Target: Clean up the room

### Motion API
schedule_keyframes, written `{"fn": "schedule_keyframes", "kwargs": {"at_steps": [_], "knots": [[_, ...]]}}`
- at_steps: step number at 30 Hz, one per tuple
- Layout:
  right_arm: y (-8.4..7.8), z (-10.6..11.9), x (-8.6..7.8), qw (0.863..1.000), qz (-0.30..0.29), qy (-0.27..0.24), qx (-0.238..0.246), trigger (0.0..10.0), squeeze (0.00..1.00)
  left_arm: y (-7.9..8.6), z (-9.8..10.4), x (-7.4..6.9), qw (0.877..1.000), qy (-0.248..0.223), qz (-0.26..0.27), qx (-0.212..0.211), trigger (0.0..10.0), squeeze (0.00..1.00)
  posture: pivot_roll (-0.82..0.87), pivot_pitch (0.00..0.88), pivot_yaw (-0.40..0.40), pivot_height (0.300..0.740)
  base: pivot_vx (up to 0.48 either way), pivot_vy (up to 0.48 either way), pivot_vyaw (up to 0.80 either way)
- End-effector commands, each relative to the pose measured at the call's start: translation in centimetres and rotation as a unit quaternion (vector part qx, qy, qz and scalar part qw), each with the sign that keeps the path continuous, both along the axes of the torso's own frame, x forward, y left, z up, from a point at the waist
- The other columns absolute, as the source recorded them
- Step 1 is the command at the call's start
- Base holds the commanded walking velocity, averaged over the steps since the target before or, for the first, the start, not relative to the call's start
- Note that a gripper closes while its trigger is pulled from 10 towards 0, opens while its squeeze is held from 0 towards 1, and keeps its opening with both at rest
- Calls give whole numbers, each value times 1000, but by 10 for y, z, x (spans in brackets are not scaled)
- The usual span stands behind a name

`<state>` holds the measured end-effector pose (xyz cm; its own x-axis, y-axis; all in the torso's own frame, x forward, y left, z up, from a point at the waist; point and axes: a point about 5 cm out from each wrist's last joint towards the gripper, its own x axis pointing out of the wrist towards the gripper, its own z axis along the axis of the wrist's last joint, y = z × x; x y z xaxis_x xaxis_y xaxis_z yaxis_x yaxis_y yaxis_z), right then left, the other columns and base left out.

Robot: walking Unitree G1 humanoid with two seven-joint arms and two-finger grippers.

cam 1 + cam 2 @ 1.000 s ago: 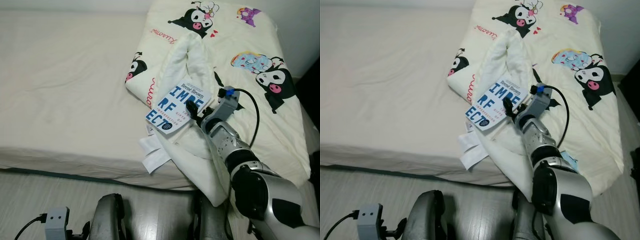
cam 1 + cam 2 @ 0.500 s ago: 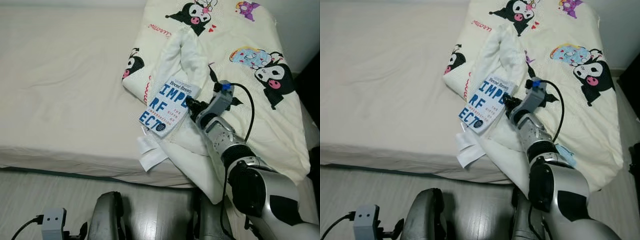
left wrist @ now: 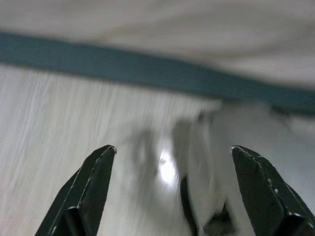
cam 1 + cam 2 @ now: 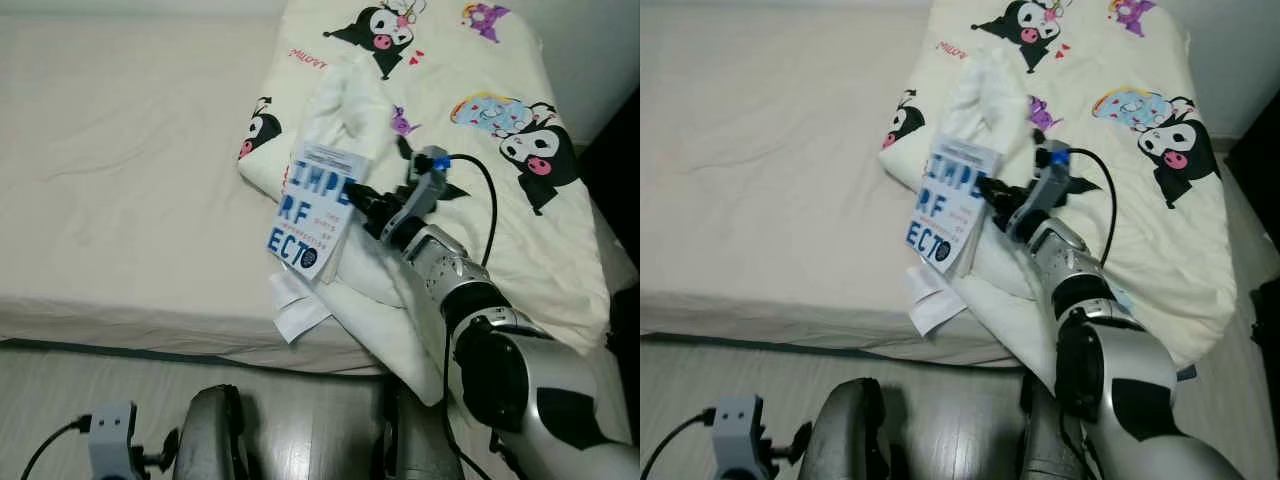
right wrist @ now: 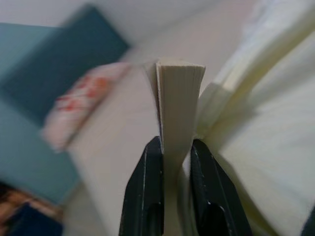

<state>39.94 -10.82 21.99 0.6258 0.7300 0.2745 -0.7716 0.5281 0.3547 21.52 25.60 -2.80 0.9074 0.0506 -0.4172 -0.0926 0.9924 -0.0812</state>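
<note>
The book (image 4: 308, 207) has been raised off the quilt (image 4: 480, 130) since a second ago: then it lay flat among the white folds, now it is tipped up on edge, its cover turned toward the open mattress of the bed (image 4: 120, 180). It is clamped by its fore-edge in the right gripper (image 4: 362, 200), whose fingers (image 5: 142, 196) are pressed on either side of the page block. So the pickup appears done — carrying the book off the bed is judged to be next. The left gripper (image 3: 170, 189) hangs idle over the floor (image 3: 59, 147), fingers spread and holding nothing.
</note>
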Motion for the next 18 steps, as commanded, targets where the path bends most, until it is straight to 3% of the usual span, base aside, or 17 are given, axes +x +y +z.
{"fn": "schedule_keyframes", "kwargs": {"at_steps": [1, 2, 3, 4, 7, 8, 11, 12, 13, 14, 15, 16, 18], "knots": [[4, 4, -11, 995, 90, -47, 22, 0, 0, 13, 9, 7, 999, -20, 46, -19, 10000, 0, 43, 255, 7, 561, 0, 0, 0], [4, 4, -11, 995, 90, -47, 22, 0, 0, 13, 9, 7, 999, -20, 46, -19, 10000, 0, 43, 255, 7, 561, 0, 0, 0], [-3, -2, -16, 994, 99, -52, 17, 0, 0, 21, 27, 25, 995, -65, 65, -33, 10000, 0, 38, 250, 8, 561, 0, 0, 0], [-3, -2, -16, 994, 99, -52, 17, 0, 0, 21, 27, 25, 995, -65, 65, -33, 10000, 0, 38, 250, 8, 561, 0, 0, 0], [-24, -20, -22, 997, 73, -36, 5, 0, 0, 32, 76, 66, 975, -180, 81, -103, 10000, 0, 17, 231, 9, 561, 0, 0, 0], [-24, -20, -22, 997, 73, -36, 5, 0, 0, 32, 76, 66, 975, -180, 81, -103, 10000, 0, 17, 231, 9, 561, 0, 0, 0], [-31, -27, -26, 997, 75, -32, 5, 0, 0, 26, 109, 88, 942, -262, 42, -207, 10000, 0, 13, 225, 9, 561, 0, 0, 0], [-31, -27, -26, 997, 75, -32, 5, 0, 0, 26, 109, 88, 942, -262, 42, -207, 10000, 0, 13, 225, 9, 561, 0, 0, 0], [-32, -28, -27, 996, 79, -32, 5, 0, 0, 23, 114, 91, 933, -275, 31, -229, 10000, 0, 13, 225, 9, 561, 0, 0, 0], [-30, -30, -29, 995, 90, -31, 2, 0, 0, 13, 123, 92, 912, -296, -19, -282, 10000, 0, 10, 219, 6, 561, 0, 0, 0], [-30, -30, -29, 995, 90, -31, 2, 0, 0, 13, 123, 92, 912, -296, -19, -282, 10000, 0, 10, 219, 6, 561, 0, 0, 0], [-28, -33, -34, 993, 117, -31, -2, 0, 0, -6, 134, 91, 875, -318, -103, -351, 10000, 0, 8, 219, 4, 561, 0, 0, 0], [-28, -33, -34, 993, 117, -31, -2, 0, 0, -6, 134, 91, 875, -318, -103, -351, 10000, 0, 8, 219, 4, 561, 0, 0, 0]]}}
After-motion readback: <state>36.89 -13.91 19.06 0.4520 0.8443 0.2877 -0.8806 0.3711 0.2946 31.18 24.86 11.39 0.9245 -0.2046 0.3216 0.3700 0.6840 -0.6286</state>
